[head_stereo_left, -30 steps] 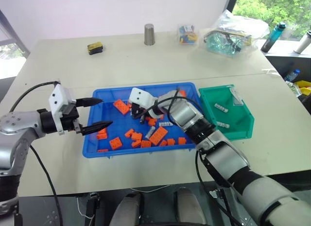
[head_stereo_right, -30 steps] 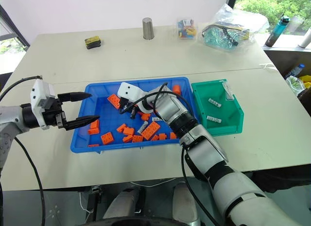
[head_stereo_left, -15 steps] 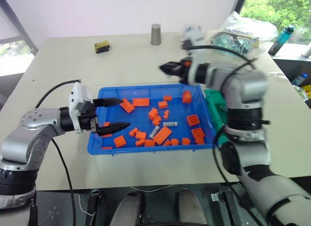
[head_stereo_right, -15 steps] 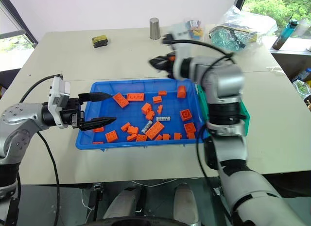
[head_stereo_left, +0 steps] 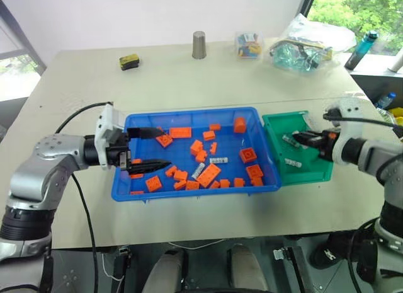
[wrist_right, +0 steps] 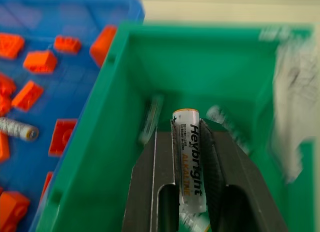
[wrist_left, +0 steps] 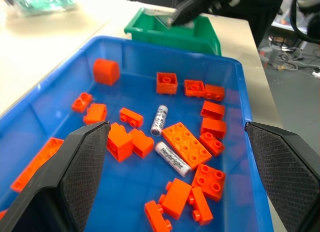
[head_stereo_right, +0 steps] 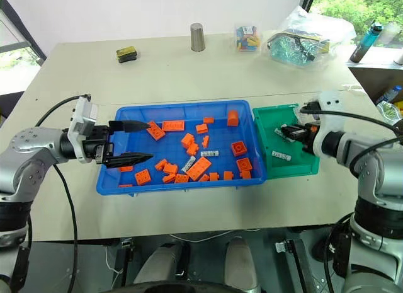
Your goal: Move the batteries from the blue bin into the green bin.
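Jaws of the right gripper (wrist_right: 189, 192) pinch a white alkaline battery (wrist_right: 189, 157) lengthwise above the inside of the green bin (head_stereo_right: 267, 164), where two more batteries (head_stereo_right: 281, 155) lie on the floor. Across the counter (head_stereo_right: 189, 72), the left gripper (head_stereo_right: 129, 142) hangs with jaws spread wide over the near-left end of the blue bin (head_stereo_right: 179, 186). That bin holds scattered orange bricks (wrist_left: 190, 142) and two batteries (wrist_left: 160, 119) lying near its middle, beside the bricks.

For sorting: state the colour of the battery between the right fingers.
White, with black and orange lettering; the battery shows best in the right wrist view.
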{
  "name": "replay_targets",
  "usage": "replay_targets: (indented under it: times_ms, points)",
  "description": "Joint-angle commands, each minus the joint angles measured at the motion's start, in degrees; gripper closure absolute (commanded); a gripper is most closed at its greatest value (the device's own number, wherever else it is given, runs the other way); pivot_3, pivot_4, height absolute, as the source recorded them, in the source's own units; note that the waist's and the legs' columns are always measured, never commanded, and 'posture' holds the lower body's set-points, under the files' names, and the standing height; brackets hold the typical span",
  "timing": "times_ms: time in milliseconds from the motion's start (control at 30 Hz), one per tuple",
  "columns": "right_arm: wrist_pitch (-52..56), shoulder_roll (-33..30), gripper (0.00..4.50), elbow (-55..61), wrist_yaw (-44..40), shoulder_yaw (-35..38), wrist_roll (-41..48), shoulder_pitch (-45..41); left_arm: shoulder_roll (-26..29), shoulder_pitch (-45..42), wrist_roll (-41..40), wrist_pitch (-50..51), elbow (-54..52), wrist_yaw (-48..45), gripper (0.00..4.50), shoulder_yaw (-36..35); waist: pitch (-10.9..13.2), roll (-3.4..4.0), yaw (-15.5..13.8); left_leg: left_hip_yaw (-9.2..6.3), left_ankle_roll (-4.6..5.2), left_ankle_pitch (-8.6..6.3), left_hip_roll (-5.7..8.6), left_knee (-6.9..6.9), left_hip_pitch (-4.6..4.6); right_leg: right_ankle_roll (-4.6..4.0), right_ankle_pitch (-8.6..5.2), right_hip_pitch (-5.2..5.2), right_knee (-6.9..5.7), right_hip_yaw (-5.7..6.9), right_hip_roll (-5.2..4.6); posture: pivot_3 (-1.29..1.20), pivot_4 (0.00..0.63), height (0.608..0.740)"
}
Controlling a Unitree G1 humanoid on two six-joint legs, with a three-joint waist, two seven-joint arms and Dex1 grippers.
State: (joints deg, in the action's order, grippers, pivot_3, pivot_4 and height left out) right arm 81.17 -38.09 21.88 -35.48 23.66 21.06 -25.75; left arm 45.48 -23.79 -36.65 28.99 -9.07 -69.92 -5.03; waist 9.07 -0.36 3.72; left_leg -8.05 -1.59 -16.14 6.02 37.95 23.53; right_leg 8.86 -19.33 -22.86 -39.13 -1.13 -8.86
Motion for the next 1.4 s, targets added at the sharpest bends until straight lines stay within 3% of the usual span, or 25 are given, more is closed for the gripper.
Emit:
replay_targets:
  times_ms: [33,167,333,467,800,1100,1400]
  points:
    - [-3.3,-0.4,2.05,1.3,2.1,0.2,0.1,1.4,0.2,-1.3,0.2,-0.7,-0.2,-0.5,0.0,-0.3,0.0,0.0,-0.2,0.0,0.0,0.0,0.01,0.0,0.0,0.0,0.0,0.0,0.0,0.0,0.0,0.0,0.15,0.727]
    - [-9.6,-3.3,0.07,0.7,1.3,-3.2,0.0,1.7,0.5,-1.3,0.1,-0.4,-0.5,-0.5,0.0,-0.4,0.0,0.0,-0.7,0.0,0.0,0.0,0.03,0.02,0.0,0.0,0.0,0.01,0.02,0.0,-0.02,0.0,0.15,0.727]
    - [-17.4,-7.5,0.07,-2.4,-7.7,-12.8,3.5,-9.2,0.9,-0.7,0.5,-0.3,-1.5,-0.1,0.0,-0.5,0.0,0.01,-0.8,0.07,0.0,0.0,-0.04,0.07,-0.01,0.01,0.0,-0.01,0.04,-0.01,0.03,0.0,0.15,0.727]
    - [-22.9,-6.7,0.07,-6.1,-14.7,-23.2,3.7,-17.8,1.3,0.3,0.5,-0.1,-2.2,0.0,0.0,-1.1,0.0,-0.02,-0.9,0.01,0.0,0.0,-0.13,0.01,-0.02,0.01,0.0,0.0,0.05,0.04,0.1,0.0,0.15,0.727]
    - [-52.0,1.1,0.07,-24.5,-29.3,-48.9,-11.7,-29.0,1.5,2.8,-0.2,0.5,-5.1,2.4,0.0,-3.2,0.1,-0.12,-1.1,-0.07,0.0,0.0,-0.05,0.07,0.0,0.01,0.0,0.01,0.09,0.06,0.04,0.0,0.15,0.727]
    - [-69.0,8.5,0.07,-38.6,-35.6,-54.1,-19.7,-31.4,2.4,6.1,-1.3,1.6,-8.3,4.5,0.0,-6.1,0.1,-0.12,-0.8,-0.11,-0.01,0.0,-0.06,0.06,0.0,0.01,0.0,-0.02,0.07,0.08,0.06,0.0,0.15,0.727]
    - [-80.6,10.5,0.07,-44.6,-41.0,-54.4,-22.9,-30.4,3.2,7.8,-2.3,2.4,-10.3,6.4,0.0,-8.0,0.1,-0.12,-0.3,-0.14,-0.01,0.0,-0.06,0.05,0.0,0.01,0.0,-0.02,0.07,0.09,0.07,0.0,0.15,0.727]
